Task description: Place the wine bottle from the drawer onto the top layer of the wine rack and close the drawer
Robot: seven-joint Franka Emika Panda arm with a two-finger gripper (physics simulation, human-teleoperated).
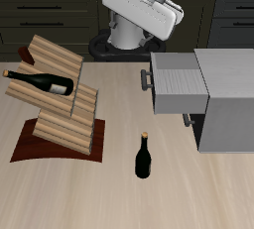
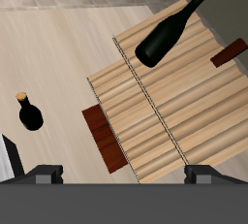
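Exterior view | wine bottle [image 1: 40, 80] lying across wine rack [image 1: 62, 104] | neck points away from drawer [image 1: 177, 80]

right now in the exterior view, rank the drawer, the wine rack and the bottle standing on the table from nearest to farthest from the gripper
The gripper hangs high at the table's back.
1. drawer: pulled open, just below and in front of the gripper.
2. wine rack: farther off to the side, mid-table.
3. standing bottle: out on the open table, farthest.
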